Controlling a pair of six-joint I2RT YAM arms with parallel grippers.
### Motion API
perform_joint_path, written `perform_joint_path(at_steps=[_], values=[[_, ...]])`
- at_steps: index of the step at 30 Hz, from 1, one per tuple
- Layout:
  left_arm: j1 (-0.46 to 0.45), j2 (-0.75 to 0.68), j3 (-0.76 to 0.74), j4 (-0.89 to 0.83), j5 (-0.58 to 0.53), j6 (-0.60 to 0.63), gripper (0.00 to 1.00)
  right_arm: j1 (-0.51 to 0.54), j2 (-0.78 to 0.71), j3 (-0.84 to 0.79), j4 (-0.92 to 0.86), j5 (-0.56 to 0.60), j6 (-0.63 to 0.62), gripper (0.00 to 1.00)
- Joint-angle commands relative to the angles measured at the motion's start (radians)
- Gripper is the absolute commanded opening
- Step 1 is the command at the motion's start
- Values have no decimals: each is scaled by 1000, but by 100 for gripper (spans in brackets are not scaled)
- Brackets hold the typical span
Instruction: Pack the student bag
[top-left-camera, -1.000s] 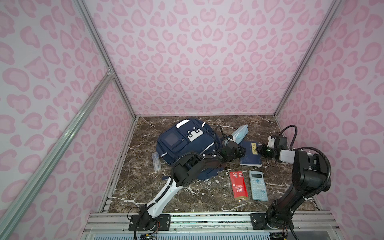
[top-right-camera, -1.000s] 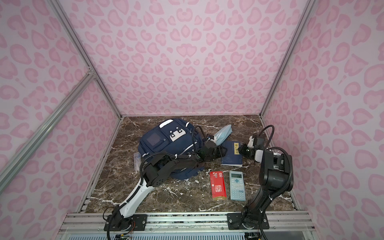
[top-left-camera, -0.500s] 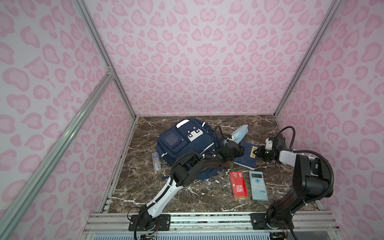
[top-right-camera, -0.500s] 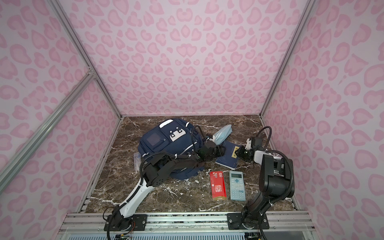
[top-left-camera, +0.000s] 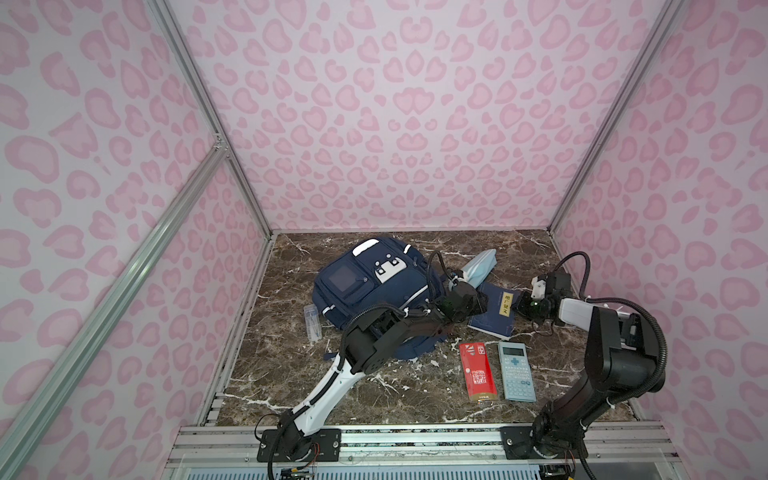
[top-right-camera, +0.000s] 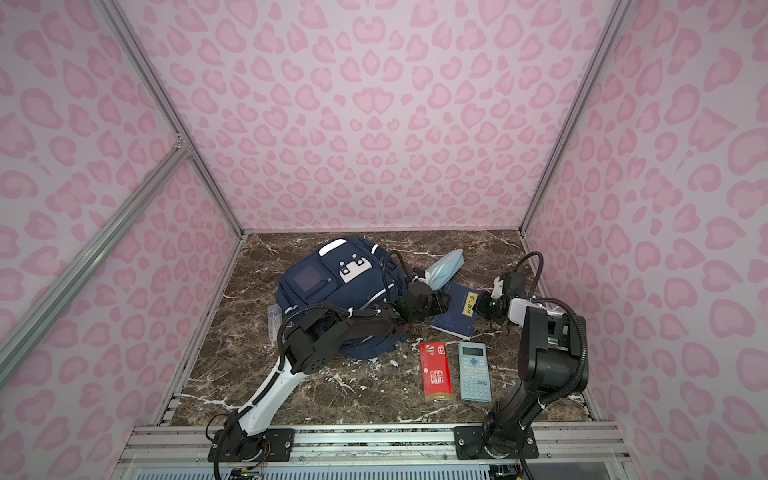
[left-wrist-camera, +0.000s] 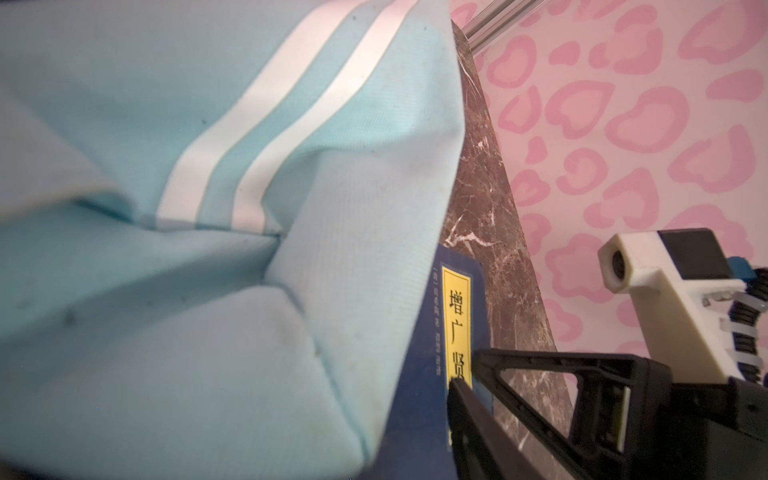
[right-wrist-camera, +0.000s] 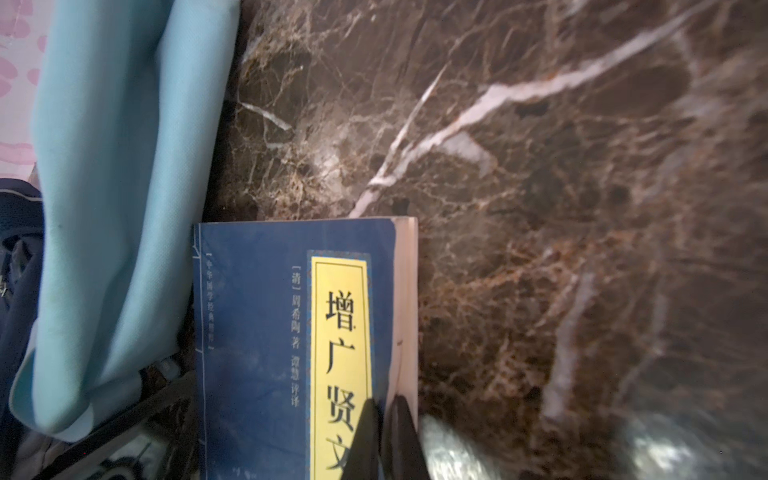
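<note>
Carefully: right gripper (right-wrist-camera: 384, 419) pinches book (right-wrist-camera: 257, 332) cover, 3 o'clock of student bag (top-left-camera: 365, 291); lift slow w/o tearing. Left gripper (top-left-camera: 478, 300): grip can't tell.

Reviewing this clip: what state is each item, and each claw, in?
student bag: lying face up.
pouch: tilted up, unpacked.
book: closed, unpacked.
red box: lying flat, unpacked.
calculator: face up, unpacked.
clear case: flat, unpacked.
left claw: jaws hidden by pouch.
right claw: shut at book's page edge.

Top views bright, even, sharp, edges bowed. Wrist views dimmer; right gripper (right-wrist-camera: 384, 401) blurred, tabletop (right-wrist-camera: 648, 449) glare lower right.
</note>
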Motion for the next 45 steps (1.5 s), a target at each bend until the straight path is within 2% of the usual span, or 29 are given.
perform_joint_path(at_steps=[1, 6, 10, 12, 19, 22, 25, 30, 33, 35, 38, 42, 45], values=[[-16, -40, -22, -51, 97, 30, 59, -19, -34, -28, -62, -199, 29, 0], [5, -63, -76, -21, 108, 20, 60, -56, -147, -70, 29, -280, 63, 0], [8, -66, -99, -1, 122, 17, 61, -61, -172, -99, 119, -361, 116, 0], [10, -67, -116, 26, 139, 14, 65, -68, -182, -111, 152, -387, 136, 0], [22, -78, -180, 87, 151, -15, 70, -118, -226, -174, 385, -538, 312, 0], [29, -84, -235, 199, 167, -34, 73, -117, -226, -177, 410, -558, 333, 0], [36, -70, -254, 355, 250, -50, 77, -118, -215, -181, 430, -564, 345, 0], [39, 4, -216, 603, 395, -155, 76, -118, -149, -234, 671, -626, 503, 0], [39, -12, -228, 621, 409, -141, 67, -114, -140, -201, 511, -580, 375, 0], [40, -33, -248, 632, 405, -134, 53, -110, -140, -190, 436, -548, 318, 0], [40, -64, -267, 616, 408, -113, 40, -111, -152, -172, 354, -517, 266, 0], [40, -122, -303, 584, 397, -73, 15, -112, -174, -147, 237, -461, 190, 0], [39, -170, -312, 526, 388, -27, 10, -112, -180, -142, 221, -456, 184, 0]])
